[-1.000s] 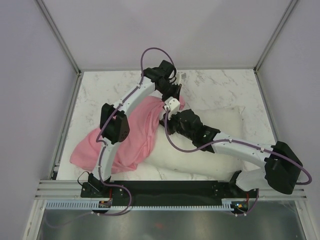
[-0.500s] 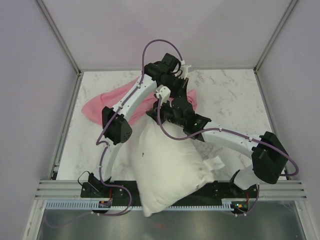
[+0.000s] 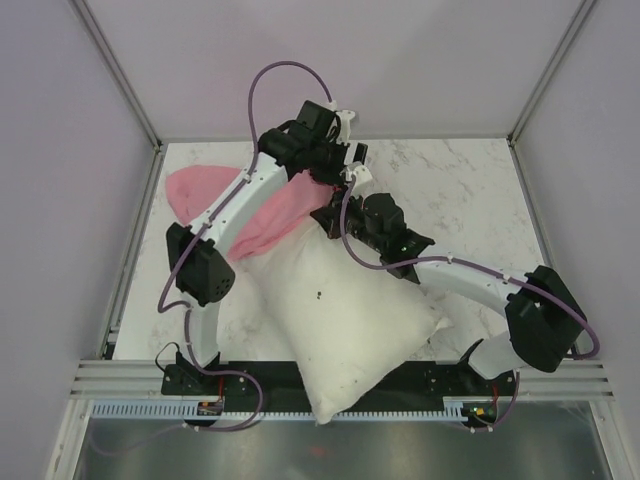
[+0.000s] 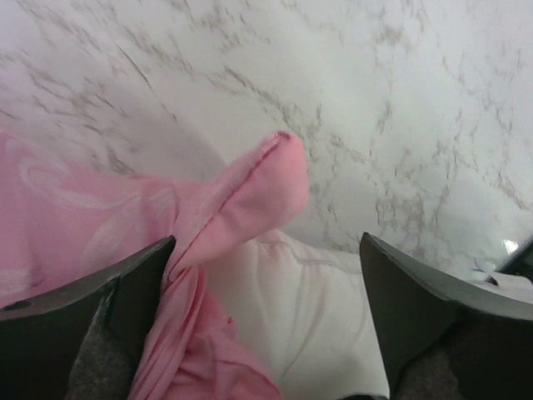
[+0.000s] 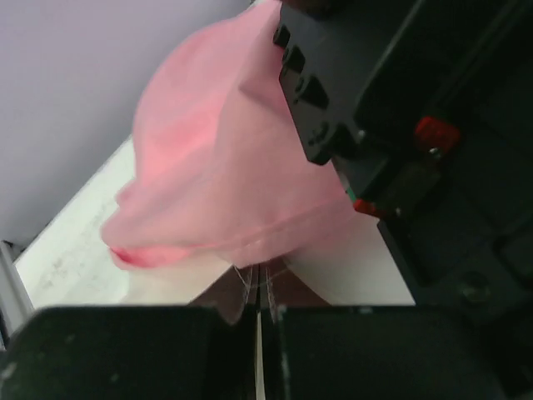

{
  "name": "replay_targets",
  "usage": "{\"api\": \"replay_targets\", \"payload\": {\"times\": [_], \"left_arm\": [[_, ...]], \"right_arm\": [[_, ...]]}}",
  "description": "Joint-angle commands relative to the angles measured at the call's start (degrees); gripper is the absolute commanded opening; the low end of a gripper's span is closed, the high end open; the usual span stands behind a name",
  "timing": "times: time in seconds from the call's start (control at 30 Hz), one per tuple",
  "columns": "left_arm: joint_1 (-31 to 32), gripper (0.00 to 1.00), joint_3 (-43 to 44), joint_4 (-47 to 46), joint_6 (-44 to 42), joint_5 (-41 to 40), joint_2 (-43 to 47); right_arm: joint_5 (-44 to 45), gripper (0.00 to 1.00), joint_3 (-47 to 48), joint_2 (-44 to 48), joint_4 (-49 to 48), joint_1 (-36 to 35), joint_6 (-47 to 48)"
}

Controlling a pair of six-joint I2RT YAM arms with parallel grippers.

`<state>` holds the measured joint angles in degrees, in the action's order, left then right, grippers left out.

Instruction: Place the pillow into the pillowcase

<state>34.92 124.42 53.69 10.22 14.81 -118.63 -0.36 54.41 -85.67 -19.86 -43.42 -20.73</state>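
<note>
- The table (image 3: 470, 190) has a white marble top with thin grey veins, smooth and a little glossy.
- Plain pale lilac walls (image 3: 330, 60) close it on three sides, with slim metal posts (image 3: 118, 75) in the corners.
- A black rail (image 3: 250, 377) runs along the near edge and carries both arm bases.
- The pillow (image 3: 350, 320) is large, white, matte and puffy. It lies diagonally from the middle of the table to the near edge, and its lower corner hangs over the rail.
- The pillowcase (image 3: 200, 190) is shiny pink satin with a paler woven pattern. It lies crumpled on the far left part of the table, and its right end rests on the upper corner of the pillow.
- The left tool (image 4: 266, 242) is above this corner with its jaws wide. A folded pink corner stands between them, close to the left finger (image 4: 125, 283), and is not pinched.
- The right tool (image 5: 258, 325) has its jaws pressed together at the pillow's upper corner. A thin white edge shows in the seam, so it seems to hold the pillow there.
</note>
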Motion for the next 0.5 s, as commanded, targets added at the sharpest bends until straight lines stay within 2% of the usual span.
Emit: {"api": "replay_targets", "payload": {"times": [0.0, 0.1, 0.17, 0.2, 0.23, 0.33, 0.47], "left_arm": [[-0.29, 1.0, -3.11, -5.43, -0.46, -5.66, 15.51], [-0.2, 1.0, -6.01, -6.93, 0.06, -9.6, 21.76], [-0.2, 1.0, -8.3, -7.63, 0.94, -12.42, 26.68], [-0.2, 1.0, -11.19, -8.07, 1.55, -16.7, 28.35], [-0.2, 1.0, -13.04, -8.25, 2.95, -19.26, 30.54], [-0.37, 1.0, -20.69, -9.74, 4.28, -26.48, 37.32], [-0.55, 1.0, -23.79, -10.36, 3.4, -27.28, 37.25]], "right_arm": [[7.92, 0.0, -2.2, 2.26, -1.59, 2.63, -3.52], [8.36, 0.01, -2.56, 1.73, -0.71, 3.25, -3.97], [6.88, 0.19, -2.21, 1.47, 0.34, 3.6, -3.53], [4.08, 0.29, -1.51, 1.73, 1.04, 3.6, -1.61], [3.18, 0.45, -1.15, 1.99, 2.01, 3.6, -0.81], [1.76, 0.66, 0.51, 3.57, 7.27, 3.6, 2.88], [1.77, 0.67, 1.66, 5.07, 13.18, 3.52, 4.56]]}}
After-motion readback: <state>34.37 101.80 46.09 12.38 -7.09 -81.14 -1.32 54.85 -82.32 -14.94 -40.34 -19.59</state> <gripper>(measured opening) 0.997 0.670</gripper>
